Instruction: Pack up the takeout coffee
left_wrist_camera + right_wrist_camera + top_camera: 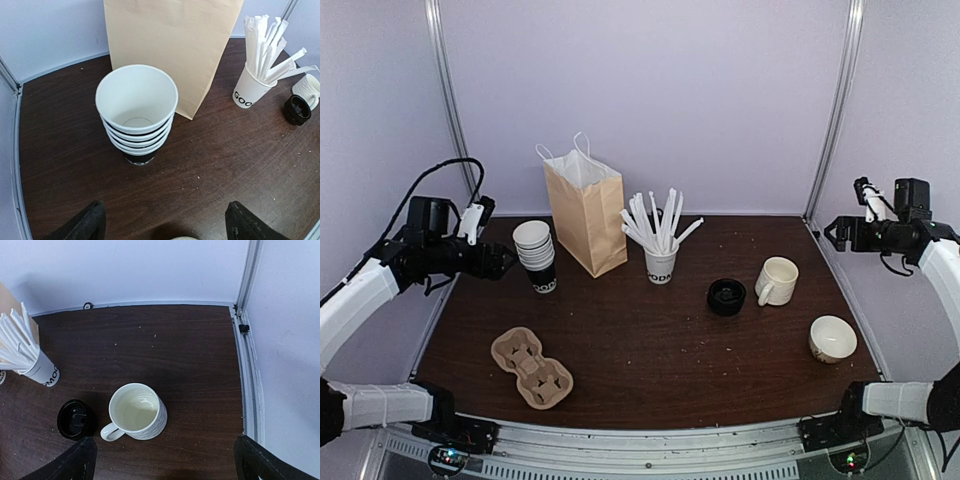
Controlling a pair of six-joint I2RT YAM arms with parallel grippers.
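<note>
A round black cup lid lies right of the table's middle; it also shows at the right edge of the left wrist view (297,109) and at the lower left of the right wrist view (75,419). My left gripper (505,262) hovers at the far left, open and empty (165,210), facing a stack of lidless white-rimmed cups (136,111). Raised at the far right, my right gripper (832,232) is wide open and empty (165,445), above a white mug (136,411) that stands beside the lid.
A tan paper bag (585,212) with white handles stands at the back, a cup of white sticks (661,245) beside it. A cardboard cup carrier (531,367) lies front left. A cream bowl-shaped cup (832,338) sits front right. Enclosure walls border both sides.
</note>
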